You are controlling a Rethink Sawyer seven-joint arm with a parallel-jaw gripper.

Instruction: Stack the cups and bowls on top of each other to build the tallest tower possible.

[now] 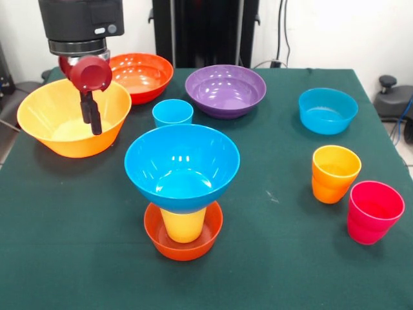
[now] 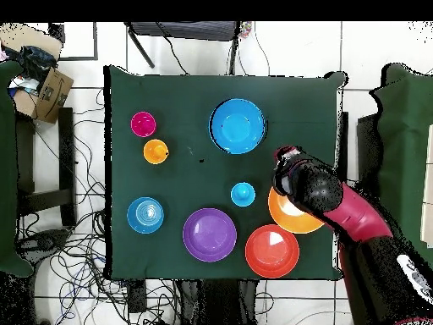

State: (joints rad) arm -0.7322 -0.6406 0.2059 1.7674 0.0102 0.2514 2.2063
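Note:
The tower stands near the front: a small red-orange bowl point(image 1: 184, 245) holds a yellow cup point(image 1: 184, 225), and a large blue bowl point(image 1: 182, 165) point(image 2: 238, 125) sits on that cup. My gripper point(image 1: 91, 126) point(image 2: 282, 161) hangs just in front of the large light orange bowl point(image 1: 64, 139) point(image 2: 292, 218), holding nothing that I can see. Standing loose on the cloth are a blue cup point(image 1: 172, 112) point(image 2: 243, 194), a purple bowl point(image 1: 226, 90) point(image 2: 210, 234), a medium red-orange bowl point(image 1: 141, 76) point(image 2: 271, 250), a teal-blue bowl point(image 1: 328, 110) point(image 2: 145, 214), an orange cup point(image 1: 334, 173) point(image 2: 156, 151) and a pinkish red cup point(image 1: 374, 211) point(image 2: 143, 123).
The dark green table cloth point(image 1: 77, 258) ends close behind the bowls and beside the pinkish red cup. Cables and a cardboard box point(image 2: 46, 89) lie on the floor beyond one table edge.

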